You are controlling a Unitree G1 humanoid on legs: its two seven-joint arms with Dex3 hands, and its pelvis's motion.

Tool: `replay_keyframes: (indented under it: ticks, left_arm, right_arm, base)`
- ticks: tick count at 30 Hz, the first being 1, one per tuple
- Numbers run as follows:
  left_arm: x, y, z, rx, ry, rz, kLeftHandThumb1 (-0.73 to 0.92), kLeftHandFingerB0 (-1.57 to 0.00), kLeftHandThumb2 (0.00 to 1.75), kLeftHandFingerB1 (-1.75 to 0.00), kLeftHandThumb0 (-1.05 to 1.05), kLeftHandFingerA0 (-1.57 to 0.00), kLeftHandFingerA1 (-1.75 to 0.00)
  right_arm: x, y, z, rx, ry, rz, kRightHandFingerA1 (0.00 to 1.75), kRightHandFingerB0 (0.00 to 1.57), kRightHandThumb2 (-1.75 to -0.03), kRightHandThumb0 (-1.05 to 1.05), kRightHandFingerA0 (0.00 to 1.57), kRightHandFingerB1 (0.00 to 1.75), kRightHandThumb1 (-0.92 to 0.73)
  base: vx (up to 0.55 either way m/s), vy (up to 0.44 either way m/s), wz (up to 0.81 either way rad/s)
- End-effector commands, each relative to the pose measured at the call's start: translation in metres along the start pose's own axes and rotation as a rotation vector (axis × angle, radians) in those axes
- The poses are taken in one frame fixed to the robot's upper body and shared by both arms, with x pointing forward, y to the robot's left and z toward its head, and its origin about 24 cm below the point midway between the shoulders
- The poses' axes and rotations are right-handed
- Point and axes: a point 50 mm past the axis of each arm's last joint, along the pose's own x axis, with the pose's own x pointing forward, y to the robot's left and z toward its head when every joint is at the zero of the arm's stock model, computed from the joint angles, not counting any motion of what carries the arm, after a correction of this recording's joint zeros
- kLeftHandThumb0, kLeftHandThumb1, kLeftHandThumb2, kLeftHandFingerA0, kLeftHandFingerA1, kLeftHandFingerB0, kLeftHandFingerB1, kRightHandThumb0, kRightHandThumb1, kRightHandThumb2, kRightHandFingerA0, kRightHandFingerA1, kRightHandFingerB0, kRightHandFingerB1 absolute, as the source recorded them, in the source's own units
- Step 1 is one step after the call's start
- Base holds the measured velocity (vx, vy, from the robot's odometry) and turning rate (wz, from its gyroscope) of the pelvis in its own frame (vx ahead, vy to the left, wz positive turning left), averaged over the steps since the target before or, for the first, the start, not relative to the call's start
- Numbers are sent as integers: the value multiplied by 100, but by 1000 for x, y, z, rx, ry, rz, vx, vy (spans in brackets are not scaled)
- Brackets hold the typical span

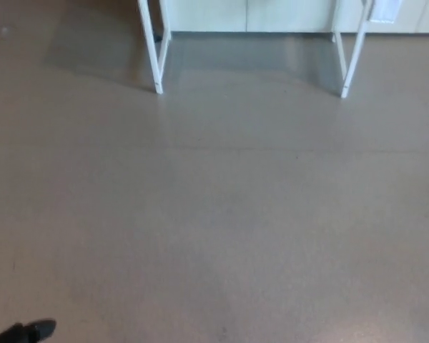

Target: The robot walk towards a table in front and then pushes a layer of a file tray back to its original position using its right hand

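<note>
The head view looks down on a wide stretch of grey-brown floor [222, 214], smooth and faintly glossy, with a paler sheen toward the lower right corner. At the very bottom left edge a small black tip of the left hand [27, 332] pokes into the picture; so little of it shows, and it is so blurred, that I cannot tell whether its fingers are apart or closed, and nothing can be seen in its grasp. The right hand does not show at all. Far ahead of that black tip, at the top of the picture, stand the white legs of the table: one pair of thin legs [154, 53] up and somewhat to the right of the hand, another pair [349, 61] much farther to the right, each ending in a small foot resting on the floor. Only the lower parts of the legs are in the frame; the tabletop is cut off by the upper edge, so the file tray and its layer lie outside the view and their place cannot be told from here. Between the two leg pairs the floor carries a darker, greyish shadow [250, 53], and behind it runs a pale cream wall or cabinet base [250, 14] with faint vertical seams. A thin line crosses the floor well beyond the hand, most of the way toward the legs.
</note>
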Motion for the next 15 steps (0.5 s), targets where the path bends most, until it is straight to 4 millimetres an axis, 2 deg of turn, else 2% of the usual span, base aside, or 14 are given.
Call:
replay_keyframes:
  ticks: [1,5,9,15]
  left_arm:
    - [-1,4,-1,28,12,-5,71,-30,61,-38,-15,-44,-45]
    - [-1,4,-1,9,18,-4,70,-31,61,-38,-15,-44,-45]
    - [-1,4,0,20,23,-5,71,-31,62,-37,-16,-43,-44]
    - [-2,3,1,36,19,-8,71,-31,62,-38,-16,-44,-44]
  right_arm:
    - [0,-2,1,-5,-19,10,47,87,-60,-75,102,45,-21]
    - [1,-1,2,-13,-17,14,47,86,-60,-73,100,45,-20]
    - [1,0,2,-28,-14,18,48,86,-60,-75,101,45,-23]
    - [1,0,3,-28,-12,20,47,85,-60,-74,99,45,-22]
  base:
    - [68,89,-3]
    - [73,193,-19]
    - [213,476,-18]
    - [214,67,2]
